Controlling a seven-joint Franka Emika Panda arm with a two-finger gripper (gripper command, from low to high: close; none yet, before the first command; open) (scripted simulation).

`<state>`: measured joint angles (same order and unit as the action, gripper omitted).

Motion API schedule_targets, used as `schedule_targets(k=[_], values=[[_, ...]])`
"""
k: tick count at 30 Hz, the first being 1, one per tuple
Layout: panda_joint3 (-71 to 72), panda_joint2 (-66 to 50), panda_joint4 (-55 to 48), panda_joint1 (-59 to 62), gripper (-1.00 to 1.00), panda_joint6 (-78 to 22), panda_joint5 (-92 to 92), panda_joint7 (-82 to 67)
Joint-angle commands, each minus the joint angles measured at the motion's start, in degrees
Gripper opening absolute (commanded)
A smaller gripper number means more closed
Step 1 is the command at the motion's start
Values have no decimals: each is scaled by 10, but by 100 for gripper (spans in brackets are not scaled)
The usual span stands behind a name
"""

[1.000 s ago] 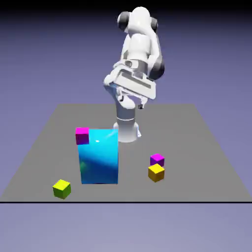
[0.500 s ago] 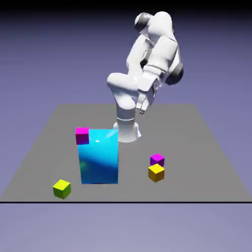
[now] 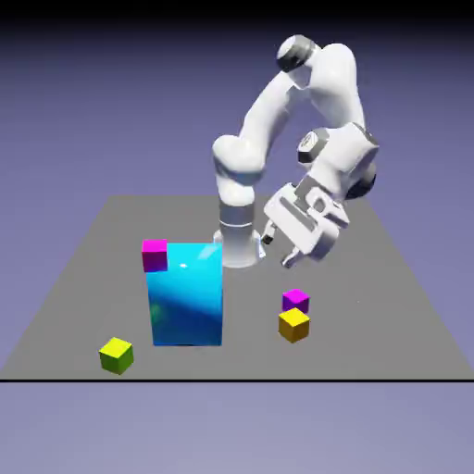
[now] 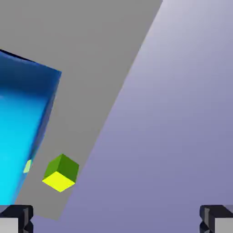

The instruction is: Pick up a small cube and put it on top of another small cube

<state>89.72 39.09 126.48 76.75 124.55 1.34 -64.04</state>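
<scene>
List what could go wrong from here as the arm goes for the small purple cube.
1. The small purple cube sits right beside the orange-yellow cube, apparently touching; the open jaws of the gripper may nudge or catch the wrong one.
2. The hand view shows only the tall blue block and the lime cube, not the target, so the hand is not lined up on it yet.

A flat grey table (image 3: 389,278) with a straight near edge sits before a plain blue-violet backdrop (image 3: 93,111) that darkens toward the top; even, soft light, no walls, windows or other furniture visible
</scene>
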Motion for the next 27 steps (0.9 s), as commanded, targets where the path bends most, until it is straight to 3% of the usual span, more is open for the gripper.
schedule_targets(k=[1,27], values=[[21,1,-8,18,0,-11,0,-25],[561,40,-216,484,0,-309,8,-666]])
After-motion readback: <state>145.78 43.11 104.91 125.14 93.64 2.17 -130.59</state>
